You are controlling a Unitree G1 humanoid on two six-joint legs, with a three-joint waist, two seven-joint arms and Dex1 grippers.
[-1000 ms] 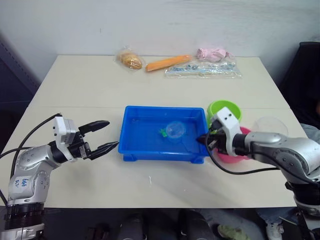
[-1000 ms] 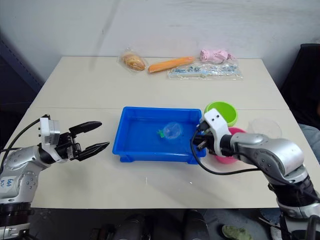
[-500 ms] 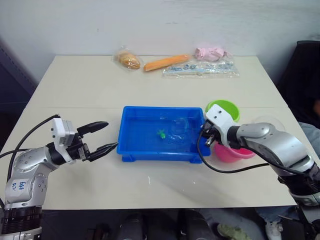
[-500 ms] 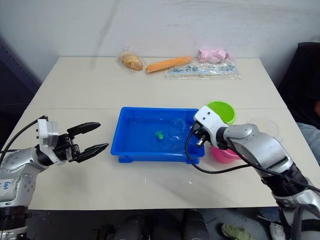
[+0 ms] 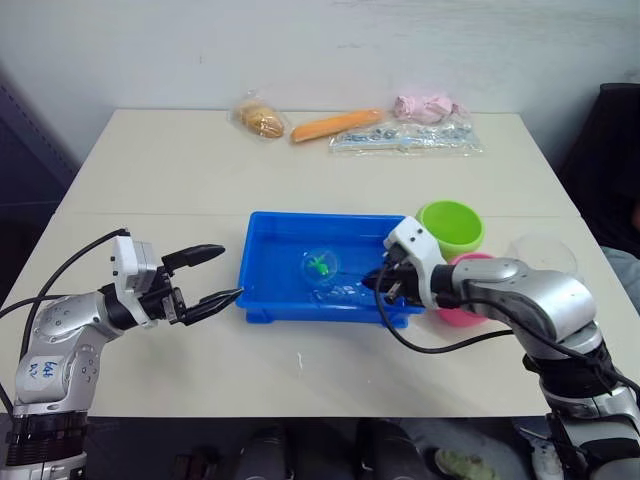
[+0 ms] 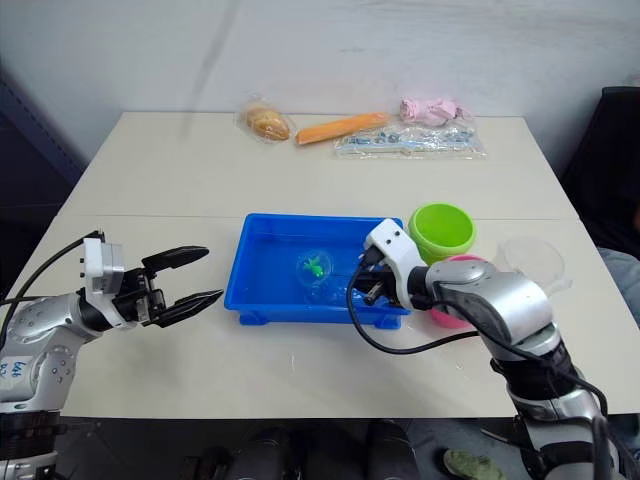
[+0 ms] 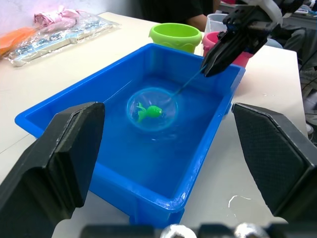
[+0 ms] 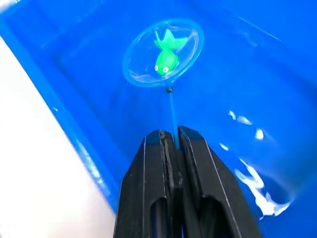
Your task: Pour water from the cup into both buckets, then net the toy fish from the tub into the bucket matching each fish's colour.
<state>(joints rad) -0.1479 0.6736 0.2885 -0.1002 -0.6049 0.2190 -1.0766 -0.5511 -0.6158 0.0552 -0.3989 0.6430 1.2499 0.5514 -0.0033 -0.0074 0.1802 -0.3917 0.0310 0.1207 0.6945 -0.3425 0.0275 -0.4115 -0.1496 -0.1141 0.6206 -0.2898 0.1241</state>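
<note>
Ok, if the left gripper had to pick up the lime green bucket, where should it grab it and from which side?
Probably the rim of the lime green bucket: it stands upright, mouth open. Come from above onto the far wall, one finger inside, since the pink bucket and the tub crowd its near sides. The left gripper hangs open.

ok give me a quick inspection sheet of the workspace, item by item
Surface: pale table, a seam across its middle.
Job's things: blue tub holds water; green toy fish sits inside the hoop of the net. Green bucket and pink bucket stand by the tub's right end; clear cup beside them.
Clutter: bagged bread, orange carrot-like item, pink bundle and a clear packet along the far edge.
Grippers: right gripper shut on the net's handle; left gripper open, left of the tub.
Cables: black cable loops under the right wrist.
Surroundings: plain wall.
</note>
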